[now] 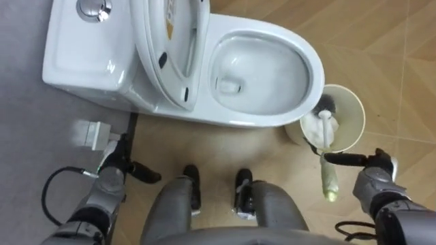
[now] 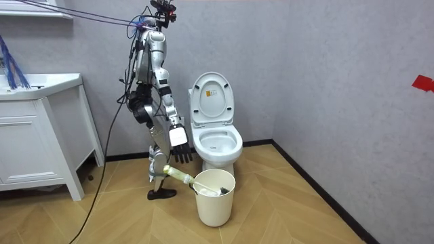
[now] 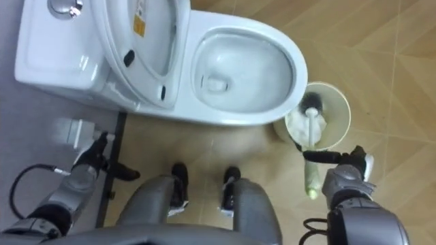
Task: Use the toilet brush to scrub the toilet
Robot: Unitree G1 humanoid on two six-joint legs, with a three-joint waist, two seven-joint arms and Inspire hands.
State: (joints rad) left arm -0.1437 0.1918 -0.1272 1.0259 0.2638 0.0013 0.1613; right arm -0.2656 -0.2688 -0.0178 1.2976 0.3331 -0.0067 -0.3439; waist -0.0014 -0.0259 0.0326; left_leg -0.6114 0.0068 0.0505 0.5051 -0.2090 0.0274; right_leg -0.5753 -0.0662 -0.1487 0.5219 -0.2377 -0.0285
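Note:
The white toilet [image 1: 310,61] stands right in front of me, its seat and lid [image 1: 170,54] raised against the cistern [image 1: 75,54]. To its right is a cream bucket [image 1: 358,116] holding the toilet brush. The brush's dark head [image 1: 328,105] sits inside and its pale green handle [image 1: 330,180] leans out over the rim towards me. My right hand [image 1: 366,161] is open, its straight dark fingers reaching across the handle from the right. In the room view that hand [image 2: 181,150] hangs a little above the handle [image 2: 178,177]. My left hand [image 1: 122,170] is low on the left, relaxed and holding nothing.
The grey wall runs behind the toilet. In the room view a white vanity cabinet [image 2: 41,142] stands at the left, and bare wooden floor [image 2: 305,217] stretches to the right of the bucket [image 2: 215,200].

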